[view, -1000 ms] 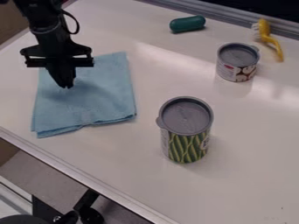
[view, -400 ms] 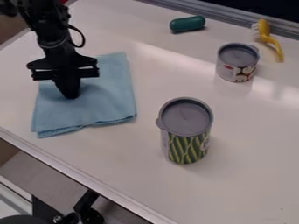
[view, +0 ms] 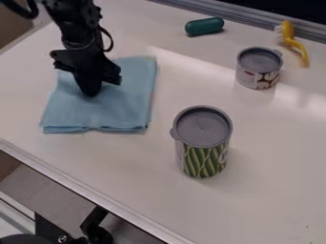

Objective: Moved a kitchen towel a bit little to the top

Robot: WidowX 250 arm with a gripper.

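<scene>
The black gripper hangs down at the upper left, its tip touching the upper middle part of the light blue towel. The towel lies flat and folded on the white table, with its lower edge roughly level across the view. The gripper and arm cover part of the towel's top edge. How the fingers stand against the cloth is hidden in the dark shape of the gripper.
A tall can with a grey lid stands right of the towel. Farther back are a short can, a green capsule-shaped object and a yellow brush. The table's front edge slants below the towel.
The gripper first came down onto the towel, then moved right and toward the top. The towel has shifted up and right with it and turned a little.
</scene>
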